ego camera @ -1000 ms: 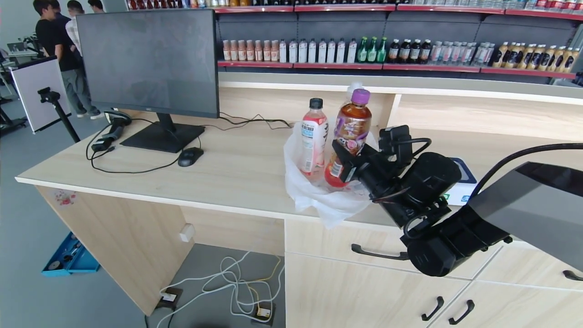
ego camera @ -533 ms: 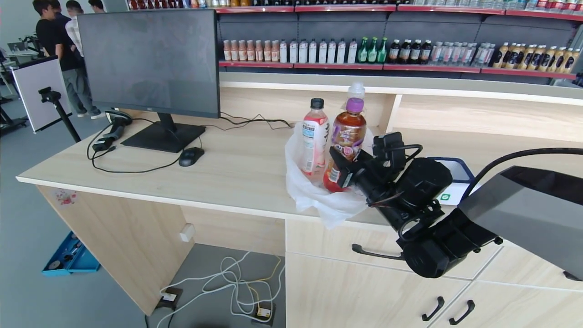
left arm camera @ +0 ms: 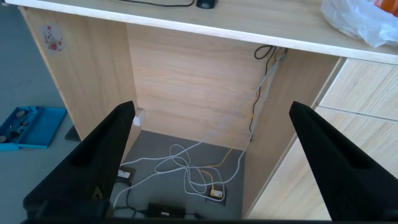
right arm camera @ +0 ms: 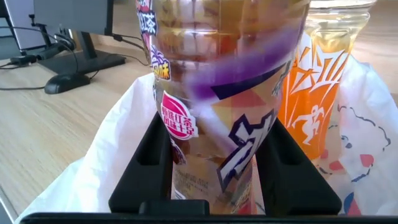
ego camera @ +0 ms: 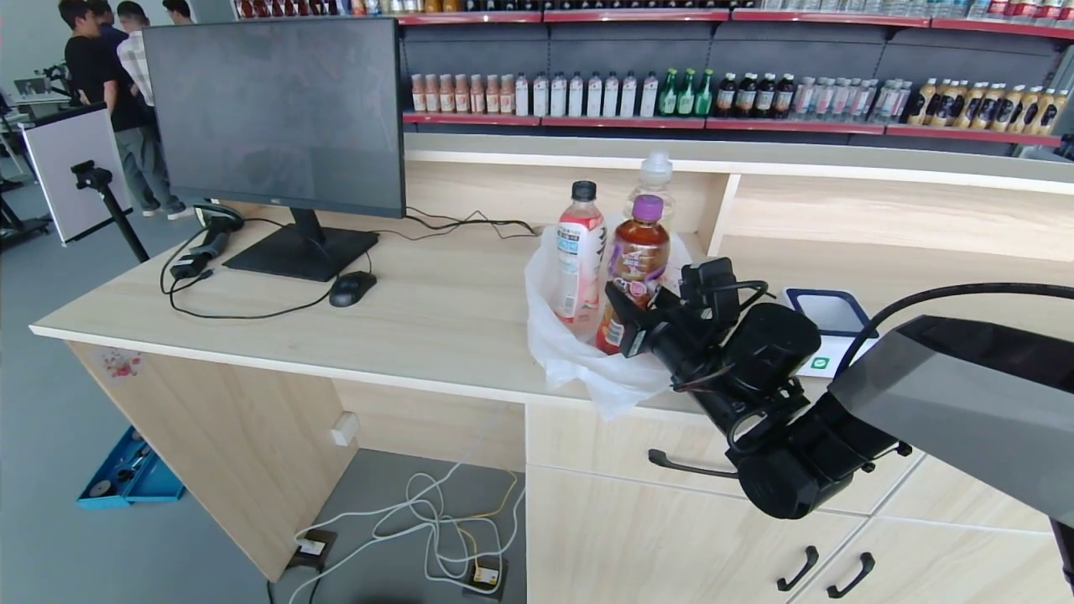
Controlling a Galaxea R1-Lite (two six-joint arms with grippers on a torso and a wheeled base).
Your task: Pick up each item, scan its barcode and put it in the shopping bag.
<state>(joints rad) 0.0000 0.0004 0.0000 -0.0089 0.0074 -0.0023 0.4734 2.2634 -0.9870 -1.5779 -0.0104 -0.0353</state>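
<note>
Holding: we are clamping the right gripper [ego camera: 629, 323] around the tea bottle [ego camera: 642, 243] low down.
Axis: upright, base within the shopping bag [ego camera: 579, 361] mouth.

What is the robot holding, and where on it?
The right gripper holds the purple-capped bottle around its lower body. The left gripper holds nothing.

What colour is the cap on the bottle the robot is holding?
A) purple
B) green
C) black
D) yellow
A: the brown tea bottle gripped by the right pincer wears a purple cap.
</note>
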